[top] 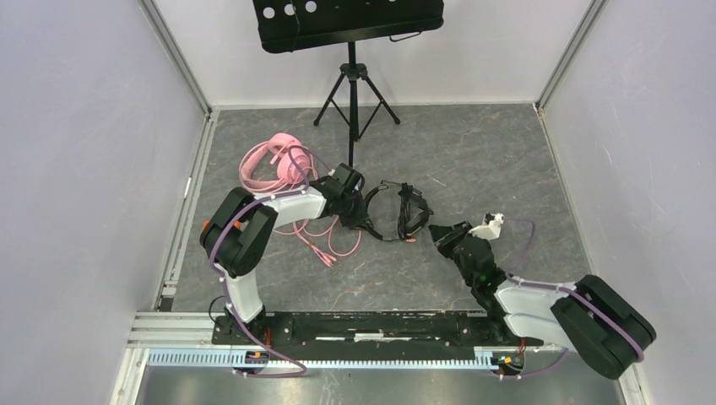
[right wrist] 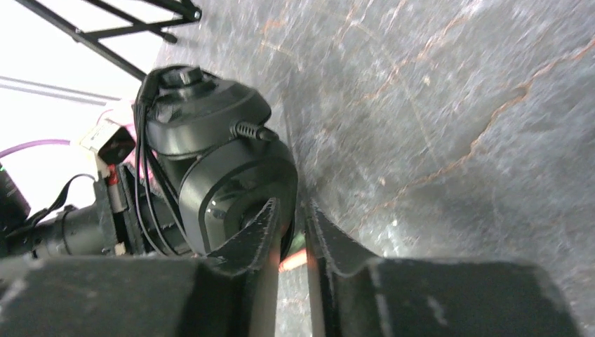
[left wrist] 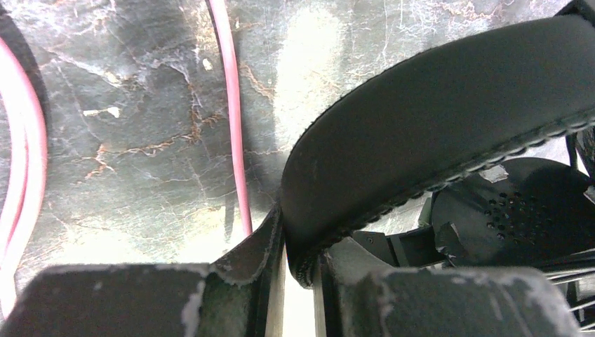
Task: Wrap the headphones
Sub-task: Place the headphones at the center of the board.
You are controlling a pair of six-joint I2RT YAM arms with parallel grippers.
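The black headphones lie mid-floor. My left gripper is shut on their padded headband, which sits pinched between the fingers in the left wrist view; one ear cup shows beyond. My right gripper is at the headphones' right side, its jaws almost together. The red plug tip of the thin black cable lies on the floor beyond the fingertips, with a black ear cup just beyond the left finger. The pink headphones lie behind the left arm, and their pink cable trails forward.
A black tripod music stand stands at the back centre. Grey walls close in the left and right sides. A pink cable strand runs along the floor just left of the left gripper's fingers.
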